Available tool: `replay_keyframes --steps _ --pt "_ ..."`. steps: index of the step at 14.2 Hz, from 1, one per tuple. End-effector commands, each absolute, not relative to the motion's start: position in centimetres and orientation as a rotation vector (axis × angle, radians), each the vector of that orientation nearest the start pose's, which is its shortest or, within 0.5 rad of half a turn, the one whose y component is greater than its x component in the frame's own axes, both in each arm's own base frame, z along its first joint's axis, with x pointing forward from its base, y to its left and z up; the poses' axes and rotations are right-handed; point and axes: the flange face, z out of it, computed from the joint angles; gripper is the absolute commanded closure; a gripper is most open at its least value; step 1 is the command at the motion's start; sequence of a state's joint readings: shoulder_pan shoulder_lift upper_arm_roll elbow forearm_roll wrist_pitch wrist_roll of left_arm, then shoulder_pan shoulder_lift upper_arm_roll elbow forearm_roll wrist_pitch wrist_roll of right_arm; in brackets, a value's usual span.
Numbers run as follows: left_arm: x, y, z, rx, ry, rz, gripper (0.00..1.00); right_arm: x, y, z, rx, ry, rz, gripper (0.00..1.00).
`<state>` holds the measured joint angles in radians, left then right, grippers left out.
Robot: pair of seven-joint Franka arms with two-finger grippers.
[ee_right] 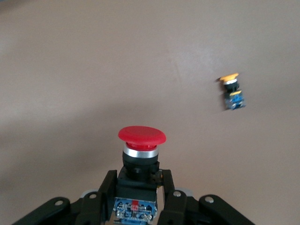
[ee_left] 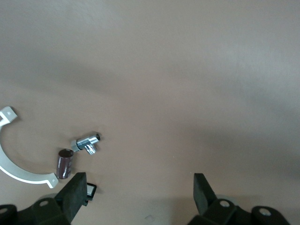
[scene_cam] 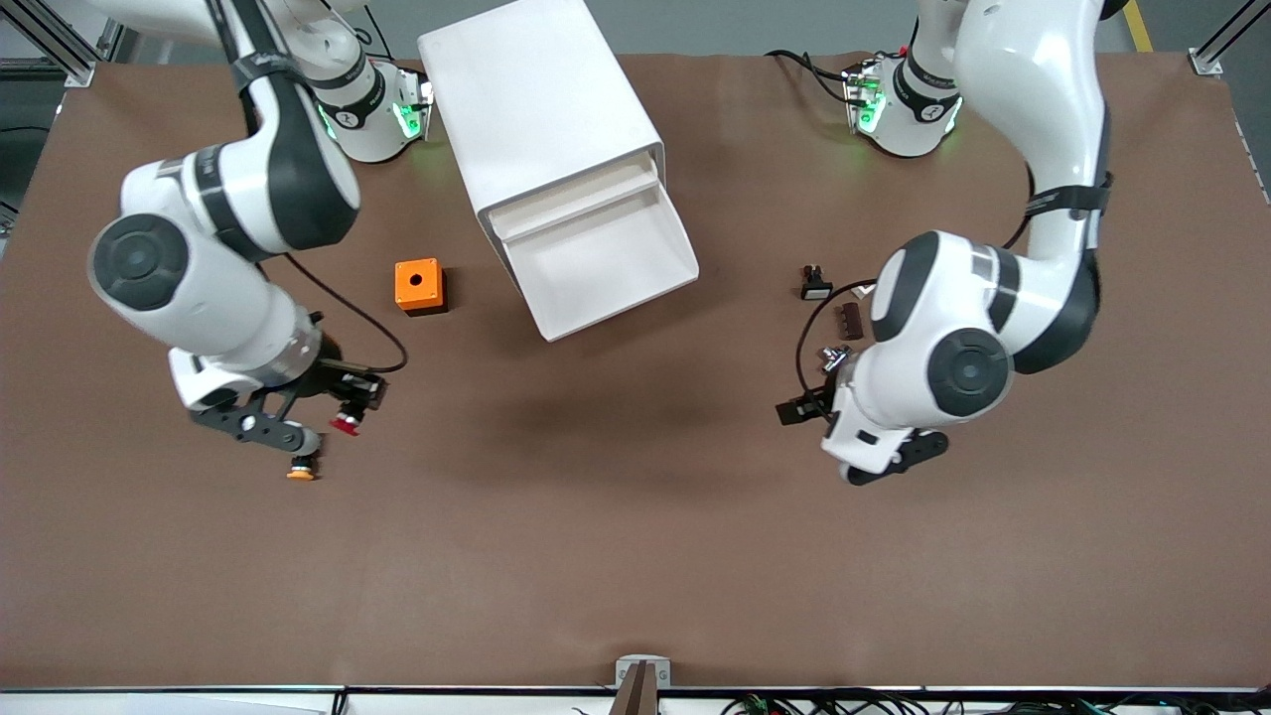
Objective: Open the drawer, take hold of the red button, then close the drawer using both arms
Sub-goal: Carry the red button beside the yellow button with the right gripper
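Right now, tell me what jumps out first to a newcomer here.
The tall white cabinet with its top drawer pulled open, mid-table. The right gripper is shut on the red button over bare table near the yellow-capped button. The left gripper hangs open.

Robot lab: two white arms bolted to a brown-covered table (scene_cam: 635, 556), aluminium frame posts (scene_cam: 60, 45) at corners, grey floor, loose cables (scene_cam: 854, 703) along the table's near edge.

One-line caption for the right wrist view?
Right gripper fingers shut on the red-capped button above the brown table, a yellow-capped button lying nearby.
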<state>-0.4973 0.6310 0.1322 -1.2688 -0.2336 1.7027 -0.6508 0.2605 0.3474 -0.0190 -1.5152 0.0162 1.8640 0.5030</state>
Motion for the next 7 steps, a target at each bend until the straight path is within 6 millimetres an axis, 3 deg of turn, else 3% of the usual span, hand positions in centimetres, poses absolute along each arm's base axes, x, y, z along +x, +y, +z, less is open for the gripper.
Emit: replay_keyframes --steps 1,4,7 --pt "63.5 -32.6 34.8 -3.077 -0.487 0.378 0.00 65.9 13.5 44.8 -3.105 0.316 -0.008 0.98" --pt "62.8 -34.9 32.7 -3.050 -0.562 0.364 0.00 67.7 9.7 41.2 -3.109 0.302 0.014 0.97" --pt "62.2 -36.5 31.6 -3.049 -0.574 0.355 0.00 68.8 7.6 38.1 -3.120 0.200 0.021 0.97"
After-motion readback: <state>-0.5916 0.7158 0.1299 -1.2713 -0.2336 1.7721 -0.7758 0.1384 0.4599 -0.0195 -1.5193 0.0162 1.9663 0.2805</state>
